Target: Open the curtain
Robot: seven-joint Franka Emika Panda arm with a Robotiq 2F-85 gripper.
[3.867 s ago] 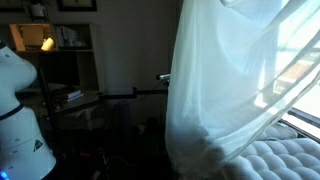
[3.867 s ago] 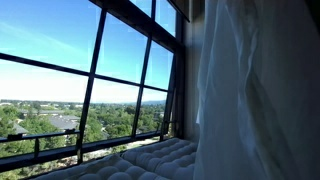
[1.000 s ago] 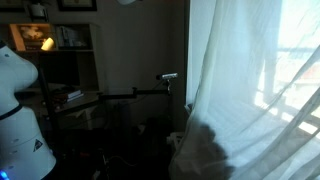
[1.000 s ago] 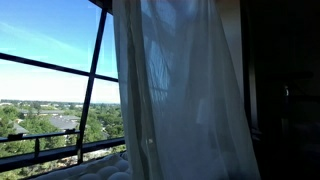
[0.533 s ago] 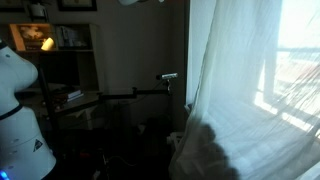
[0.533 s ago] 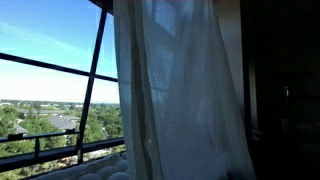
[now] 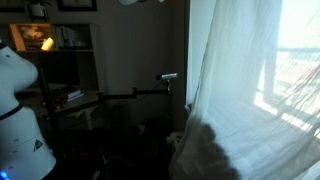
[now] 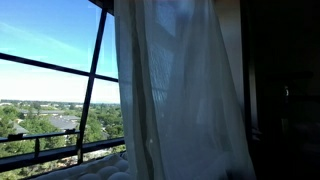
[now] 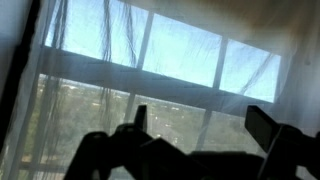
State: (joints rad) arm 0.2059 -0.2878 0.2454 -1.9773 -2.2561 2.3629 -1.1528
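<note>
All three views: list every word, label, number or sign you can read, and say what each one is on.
No text can be read in any view.
The curtain: plain, no print.
The white robot body: small blue marks near its base, too blurred to read.
The books on the shelf: too small to read.

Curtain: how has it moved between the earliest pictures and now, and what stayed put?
The curtain swung left across the window in an exterior view, now covering more glass and baring the dark room on its right. In the last second it barely stirred. The shelves and cushion stayed put.
</note>
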